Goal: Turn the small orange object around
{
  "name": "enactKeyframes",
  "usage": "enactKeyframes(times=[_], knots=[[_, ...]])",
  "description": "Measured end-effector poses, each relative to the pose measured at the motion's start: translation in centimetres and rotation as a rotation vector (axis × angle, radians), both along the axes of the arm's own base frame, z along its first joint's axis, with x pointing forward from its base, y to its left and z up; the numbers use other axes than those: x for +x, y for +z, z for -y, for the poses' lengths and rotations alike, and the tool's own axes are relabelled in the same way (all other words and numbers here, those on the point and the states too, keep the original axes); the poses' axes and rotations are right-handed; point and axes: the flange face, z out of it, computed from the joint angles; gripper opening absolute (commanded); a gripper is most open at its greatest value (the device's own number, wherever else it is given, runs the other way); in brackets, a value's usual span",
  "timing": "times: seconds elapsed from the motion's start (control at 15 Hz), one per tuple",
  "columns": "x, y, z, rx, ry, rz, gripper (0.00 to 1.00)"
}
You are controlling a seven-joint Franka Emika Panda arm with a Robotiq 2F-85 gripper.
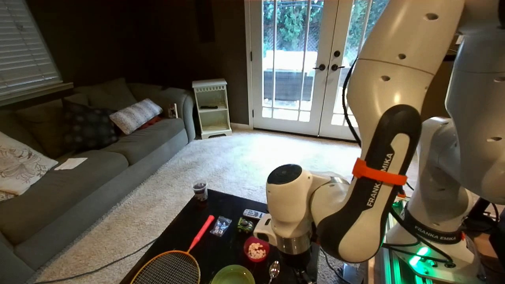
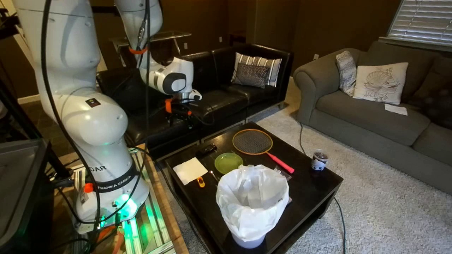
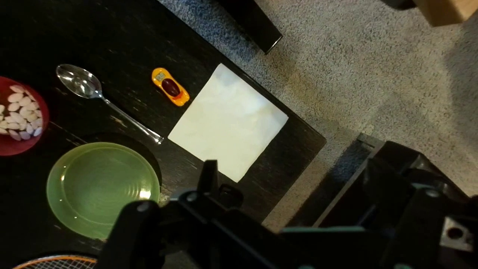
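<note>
Orange object [image 3: 170,86], wrist-view ten o'clock from the white sheet [image 3: 229,123], looks light, stiff, maybe slick, and the spread, empty hand [image 2: 180,123] should pinch its long sides!

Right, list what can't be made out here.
Orange object: wrist view, screen too small to read; underside hidden against the table.
Bin: in an exterior view, liner hides its floor.
Cup: in an exterior view, markings too small.
Packet: in an exterior view, face too blurred.

Small orange object [image 3: 170,86], oblong, face-up
</note>
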Motion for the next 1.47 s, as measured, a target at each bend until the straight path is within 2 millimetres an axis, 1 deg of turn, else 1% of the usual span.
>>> enactKeyframes(times=[0.13,0.33,0.47,0.8,0.93,1.2,1.47], knots=[[0.4,-2.5,-0.6,0.002,0.022,-0.009,1.0],[1.3,-5.6,-0.6,0.008,0.028,-0.033,1.0],[1.8,-6.5,-0.5,0.01,0.023,-0.043,1.0],[2.0,-6.5,-0.7,0.012,0.038,-0.043,1.0],[2.1,-7.3,-0.3,0.006,0.06,-0.055,1.0],[2.0,-11.1,-0.3,-0.017,0.206,-0.09,1.0],[2.0,-15.0,-1.1,-0.047,0.347,-0.088,1.0]])
